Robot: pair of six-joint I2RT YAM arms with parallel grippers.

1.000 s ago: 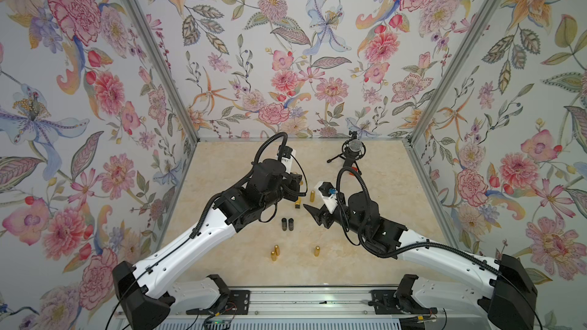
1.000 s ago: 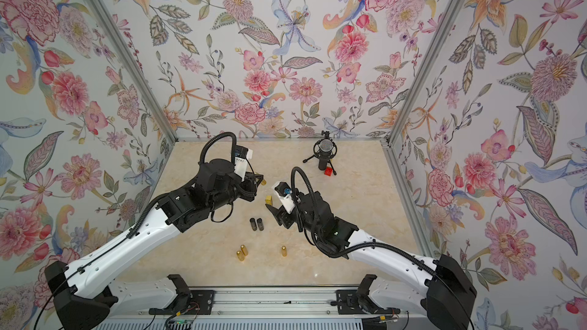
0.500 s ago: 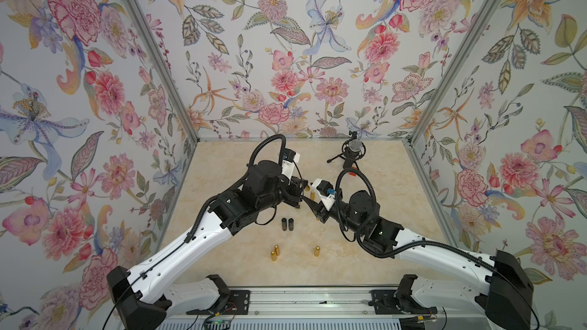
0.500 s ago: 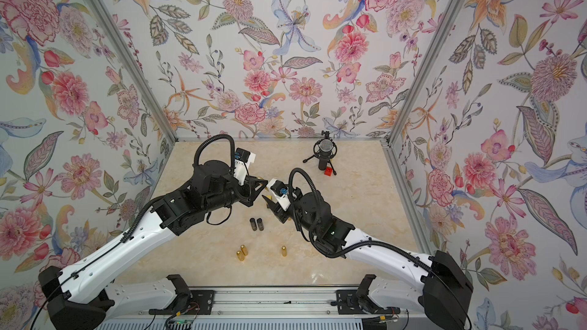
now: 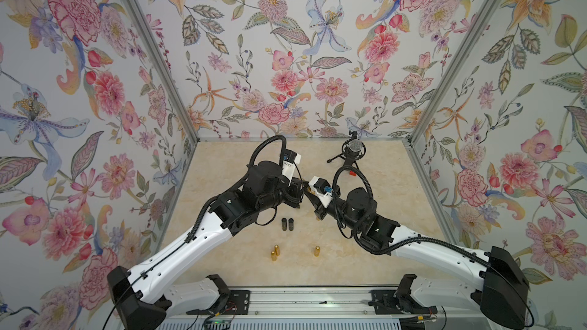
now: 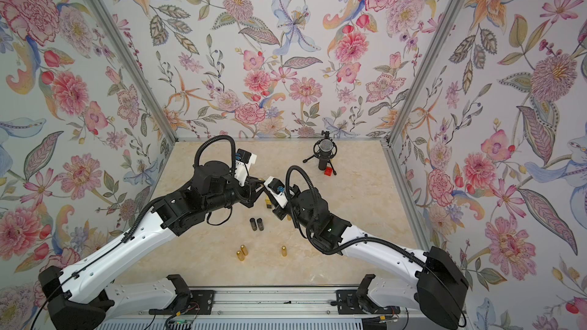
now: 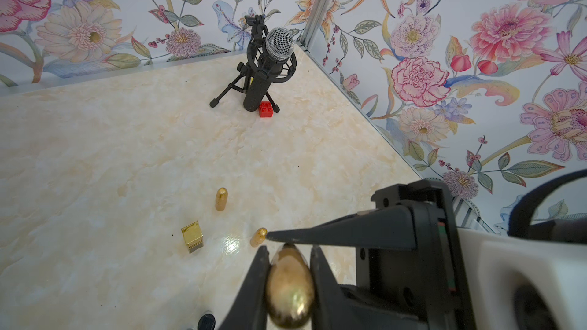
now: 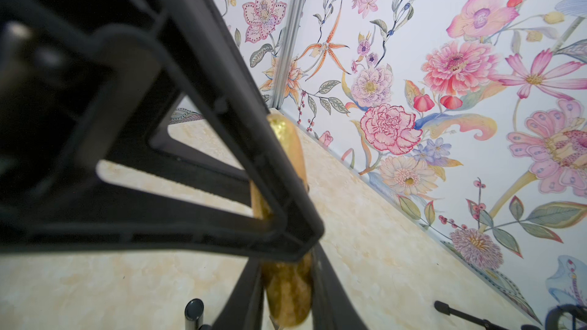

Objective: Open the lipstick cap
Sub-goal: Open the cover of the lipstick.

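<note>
Above the middle of the beige marble counter (image 5: 222, 166), the black left tool (image 7: 288, 257) and black right tool (image 8: 287, 280) each clamp one end of the glossy gold bullet-shaped lipstick (image 7: 289, 290). Grasping looks done; pulling the cap off remains. The lipstick appears in one piece, smooth and rounded, with no visible gap between its halves.

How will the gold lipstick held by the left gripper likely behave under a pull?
The gold lipstick looks glossy and rounded, so it may slip in the left gripper. It appears rigid, unlikely to flex. Released, its bullet shape would probably roll.
</note>
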